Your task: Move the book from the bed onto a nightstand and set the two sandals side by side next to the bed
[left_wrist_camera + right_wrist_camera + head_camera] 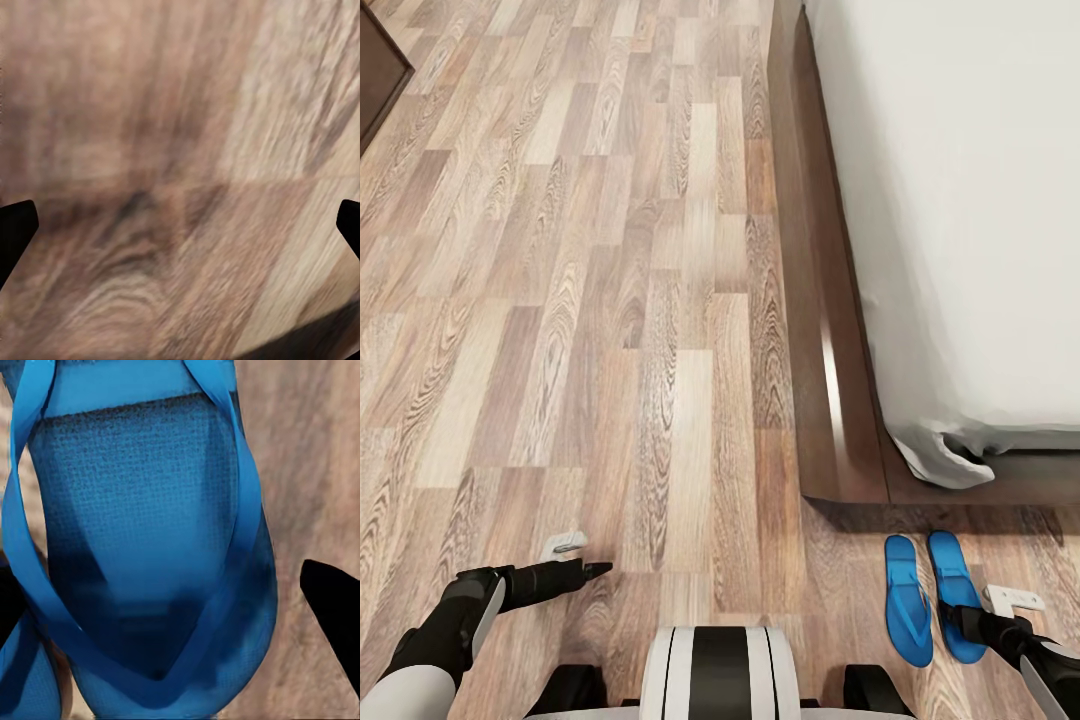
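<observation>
Two bright blue sandals lie side by side on the wood floor just past the foot corner of the bed (840, 400): the left sandal (908, 600) and the right sandal (952, 575). My right gripper (963, 622) hovers low over the right sandal's near end. Up close in the right wrist view, that sandal (150, 525) sits between my gripper's (172, 600) open fingers (334, 607), with floor showing beside it, and the other sandal (19, 682) shows at the edge. My left gripper (598, 570) is open just above bare floor (180, 150). The book and the nightstand are out of view.
The bed's dark wood frame (830, 300) runs along the right with the pale mattress (960, 200) on it. A corner of dark furniture (380, 60) shows at the far left. Wood-plank floor (610, 300) spreads between them.
</observation>
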You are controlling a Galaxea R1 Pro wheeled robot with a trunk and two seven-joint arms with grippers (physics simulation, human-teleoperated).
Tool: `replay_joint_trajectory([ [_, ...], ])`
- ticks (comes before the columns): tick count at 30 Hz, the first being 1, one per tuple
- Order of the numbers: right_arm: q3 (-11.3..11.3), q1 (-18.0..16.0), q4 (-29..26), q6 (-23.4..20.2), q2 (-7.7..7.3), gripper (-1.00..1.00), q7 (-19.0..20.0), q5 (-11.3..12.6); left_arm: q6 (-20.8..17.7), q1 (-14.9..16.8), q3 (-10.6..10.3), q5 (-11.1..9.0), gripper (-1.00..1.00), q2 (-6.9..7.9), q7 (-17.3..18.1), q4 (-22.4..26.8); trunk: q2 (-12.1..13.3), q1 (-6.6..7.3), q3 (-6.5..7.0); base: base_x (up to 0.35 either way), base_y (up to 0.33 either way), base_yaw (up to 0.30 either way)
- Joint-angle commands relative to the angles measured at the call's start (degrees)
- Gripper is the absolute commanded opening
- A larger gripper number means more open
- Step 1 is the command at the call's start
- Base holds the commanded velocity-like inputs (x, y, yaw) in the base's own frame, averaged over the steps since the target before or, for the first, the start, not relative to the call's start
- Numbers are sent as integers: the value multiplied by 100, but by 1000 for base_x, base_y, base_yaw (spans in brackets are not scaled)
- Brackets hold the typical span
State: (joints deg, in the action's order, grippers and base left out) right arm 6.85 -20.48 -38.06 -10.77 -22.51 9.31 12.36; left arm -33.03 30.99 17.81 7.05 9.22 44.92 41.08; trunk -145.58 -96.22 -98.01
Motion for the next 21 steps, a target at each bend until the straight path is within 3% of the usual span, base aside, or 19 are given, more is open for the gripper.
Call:
replay_joint_trajectory([
  [1,18,0,-8,-39,1,100,27,45,-28,3,29,59,100,-6,52,6,-1,1,-3,0,0,0],
  [21,18,0,-8,-39,1,100,27,48,-36,3,38,59,100,0,59,9,0,3,19,0,0,0],
])
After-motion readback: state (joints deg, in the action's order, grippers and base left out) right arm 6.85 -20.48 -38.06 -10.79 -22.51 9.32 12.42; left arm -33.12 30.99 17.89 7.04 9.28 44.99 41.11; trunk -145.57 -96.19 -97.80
